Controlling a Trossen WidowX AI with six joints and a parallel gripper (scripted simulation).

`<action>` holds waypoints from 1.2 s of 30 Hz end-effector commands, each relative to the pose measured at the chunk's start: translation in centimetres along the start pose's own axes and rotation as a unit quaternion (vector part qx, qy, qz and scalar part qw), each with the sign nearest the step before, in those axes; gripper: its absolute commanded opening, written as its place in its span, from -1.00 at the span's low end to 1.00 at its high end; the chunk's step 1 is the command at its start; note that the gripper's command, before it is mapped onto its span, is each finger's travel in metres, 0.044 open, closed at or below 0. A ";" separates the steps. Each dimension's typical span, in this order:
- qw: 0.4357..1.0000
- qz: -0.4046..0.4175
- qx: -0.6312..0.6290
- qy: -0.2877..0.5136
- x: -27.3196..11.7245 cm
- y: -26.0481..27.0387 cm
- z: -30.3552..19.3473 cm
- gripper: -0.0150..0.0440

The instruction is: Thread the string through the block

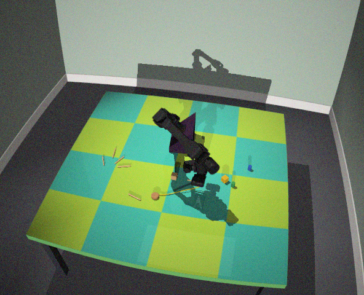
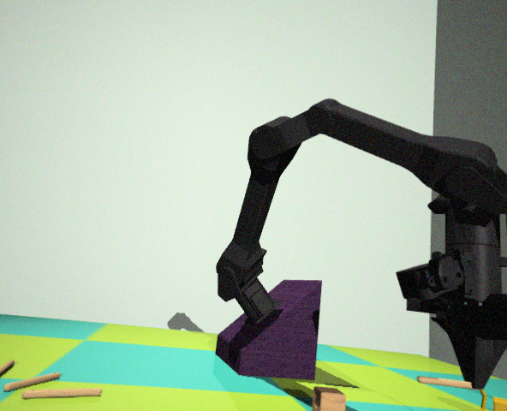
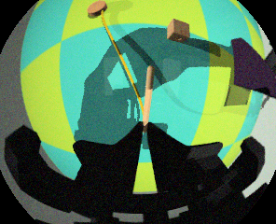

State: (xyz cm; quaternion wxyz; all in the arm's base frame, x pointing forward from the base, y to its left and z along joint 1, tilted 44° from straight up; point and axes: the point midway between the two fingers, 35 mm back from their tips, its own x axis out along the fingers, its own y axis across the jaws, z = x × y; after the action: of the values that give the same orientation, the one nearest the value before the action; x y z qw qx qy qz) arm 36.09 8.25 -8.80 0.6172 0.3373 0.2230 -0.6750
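My gripper [image 2: 480, 384] [image 3: 144, 125] is shut on one end of the pale wooden stick [image 1: 189, 180] [image 2: 444, 382] [image 3: 148, 91]. The stick sticks out of the fingertips, above the table and nearly level, its free end towards the block's side. The yellow string [image 1: 179, 192] [image 2: 483, 399] [image 3: 124, 66] runs almost straight from the fingertips to the round wooden button [image 1: 155, 196] [image 3: 97, 8]. The small wooden block [image 1: 174, 176] [image 2: 329, 400] [image 3: 178, 30] stands on the table, apart from stick and string. Its hole is not clear. The fingertips are hidden in the top view.
A purple wedge [image 1: 189, 126] [image 2: 284, 340] [image 3: 251, 70] stands beneath the arm. Several loose sticks [image 1: 123, 166] [image 2: 62, 393] lie on the left; another stick [image 1: 134, 196] lies near the button. An orange cube [image 1: 224, 179], a green piece [image 1: 233, 184] and a blue piece [image 1: 249, 167] are on the right.
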 end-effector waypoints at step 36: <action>1.000 0.000 0.003 0.006 1.8 -1.8 -0.9 -0.49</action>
State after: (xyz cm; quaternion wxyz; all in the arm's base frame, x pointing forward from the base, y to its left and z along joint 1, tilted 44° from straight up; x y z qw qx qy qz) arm 34.78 8.19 -10.83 0.6137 0.3445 0.2223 -0.6748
